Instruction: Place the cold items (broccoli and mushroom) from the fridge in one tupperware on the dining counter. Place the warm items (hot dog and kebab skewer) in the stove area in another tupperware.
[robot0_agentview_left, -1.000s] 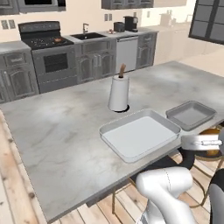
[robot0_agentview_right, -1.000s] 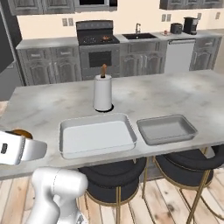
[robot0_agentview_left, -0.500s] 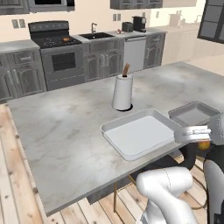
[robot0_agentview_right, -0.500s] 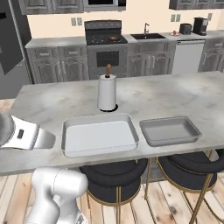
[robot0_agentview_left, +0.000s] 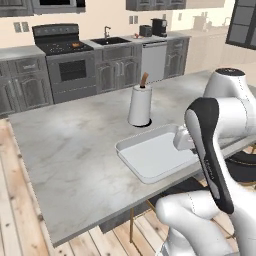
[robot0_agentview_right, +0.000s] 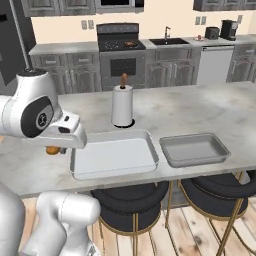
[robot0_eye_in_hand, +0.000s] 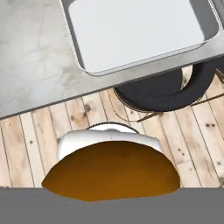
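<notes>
From the left base view, the big white robot arm (robot0_agentview_left: 212, 150) bends across the right side of the picture, in front of a wide grey stone dining counter (robot0_agentview_left: 75, 160). On the counter sits a shallow white plastic tupperware tray (robot0_agentview_left: 152, 157), and just behind it stands a white paper towel roll on a dark round base with a brown top (robot0_agentview_left: 139, 105). Far back by the wall are a dark stove (robot0_agentview_left: 62, 60) and a sink with a tap (robot0_agentview_left: 112, 40). From the right base view, the arm's round white shoulder is at the left, and a small orange-brown bit of food (robot0_agentview_right: 52, 149) peeks out under the hand, just off the left end of the white tray and above the counter's edge. To the right of that tray, a little apart, lies a grey shallow tupperware tray (robot0_agentview_right: 194, 149). Two black round bar stools with gold legs (robot0_agentview_right: 130, 202) stand under the counter. From the hand view, the big orange-brown rounded food fills the bottom middle, right where the fingers are. The fingers are squeezed together on it, though they are hidden behind it. Above it in the picture are the wooden floor, a black stool and the counter's edge with the white tray.
</notes>
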